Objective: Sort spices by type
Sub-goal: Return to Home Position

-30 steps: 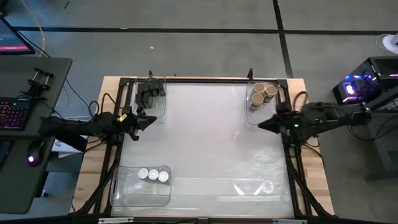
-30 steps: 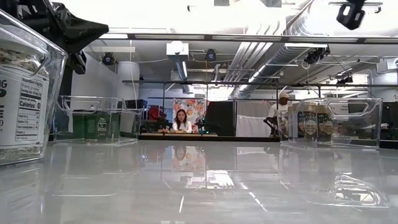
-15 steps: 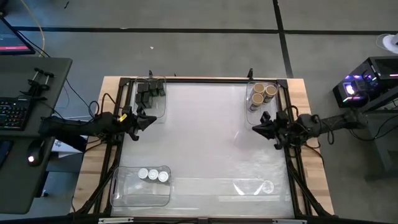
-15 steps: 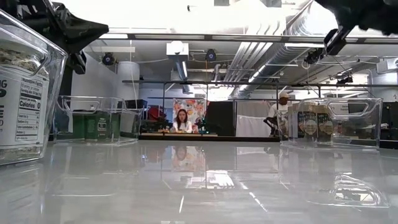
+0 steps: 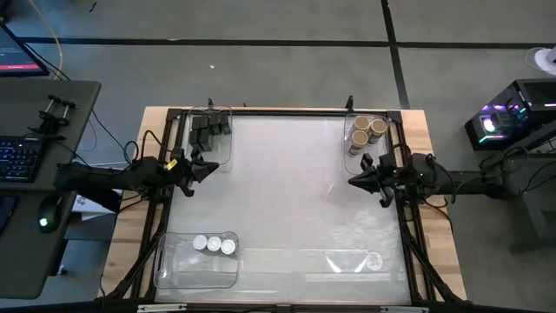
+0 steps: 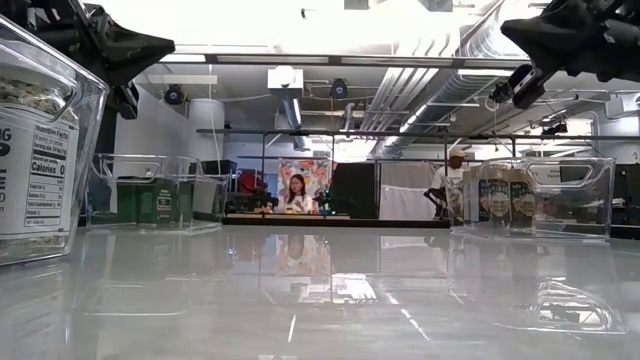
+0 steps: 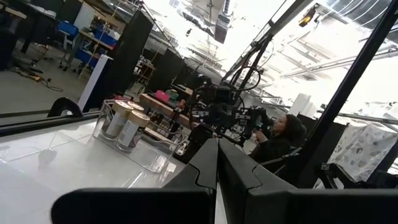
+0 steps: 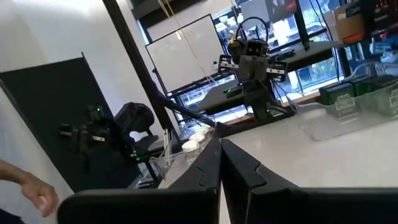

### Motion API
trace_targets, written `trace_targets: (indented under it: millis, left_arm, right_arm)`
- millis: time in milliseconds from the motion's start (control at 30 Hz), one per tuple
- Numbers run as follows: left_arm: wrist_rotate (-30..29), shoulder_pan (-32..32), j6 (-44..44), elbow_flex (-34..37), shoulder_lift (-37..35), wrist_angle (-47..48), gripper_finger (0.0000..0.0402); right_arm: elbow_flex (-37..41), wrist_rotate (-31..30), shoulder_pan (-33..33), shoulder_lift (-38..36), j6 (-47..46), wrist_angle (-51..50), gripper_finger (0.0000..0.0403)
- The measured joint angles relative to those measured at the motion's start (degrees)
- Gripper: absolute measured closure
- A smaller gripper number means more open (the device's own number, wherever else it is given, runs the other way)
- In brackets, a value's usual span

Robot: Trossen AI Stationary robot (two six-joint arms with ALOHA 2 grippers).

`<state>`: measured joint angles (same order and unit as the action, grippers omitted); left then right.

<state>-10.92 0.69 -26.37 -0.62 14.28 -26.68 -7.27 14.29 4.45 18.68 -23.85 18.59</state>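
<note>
White table (image 5: 287, 191); left gripper (image 5: 212, 168), right gripper (image 5: 353, 180) above, closed, empty

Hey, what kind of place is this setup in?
Probably a robotics lab or workshop: exposed ceiling ducts, a backlit keyboard on a side desk, a whiteboard, and a person seated in the background.

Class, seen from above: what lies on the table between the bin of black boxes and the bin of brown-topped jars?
Nothing: the high view shows bare white table between the box bin and the jar bin.
</note>
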Motion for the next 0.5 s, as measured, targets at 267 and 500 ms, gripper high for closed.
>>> trace_targets:
  millis: [267,500]
  left_arm:
    - [0.00,0.00,0.01,0.00,0.00,-0.02,0.0401]
    - [-0.01,0.00,0.02,0.00,0.00,0.00,0.0401]
  right_arm:
    - [0.19,-2.39,0.02,-0.01,1.81,0.31,0.0403]
    - [3.89,-6.09,-2.17,0.01,0.39,2.18,0.0403]
